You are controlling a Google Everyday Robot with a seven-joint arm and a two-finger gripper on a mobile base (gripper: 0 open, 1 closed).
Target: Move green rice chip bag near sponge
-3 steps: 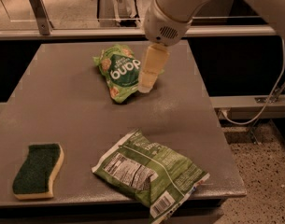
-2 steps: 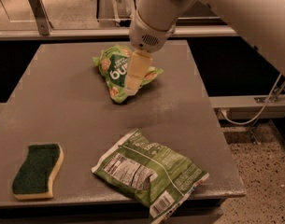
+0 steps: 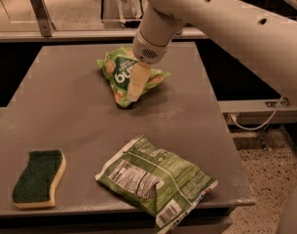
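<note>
Tool point(image 3: 135, 92) low over green rice chip bag point(image 3: 117, 74), desk point(image 3: 65, 106) rear (grip state: cannot tell); sponge point(image 3: 38, 178) well apart, front left.

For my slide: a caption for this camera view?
Gripper at the green rice chip bag; sponge far off, front left.

It looks like a robot test lab, not a home: a plain grey table point(image 3: 65, 106) on a speckled hard floor point(image 3: 269, 179), with a loose white cable point(image 3: 252, 127) and metal framing point(image 3: 41, 9) behind. The gripper point(image 3: 135, 89) hangs over the green rice chip bag point(image 3: 116, 72) at the table's far side.
</note>
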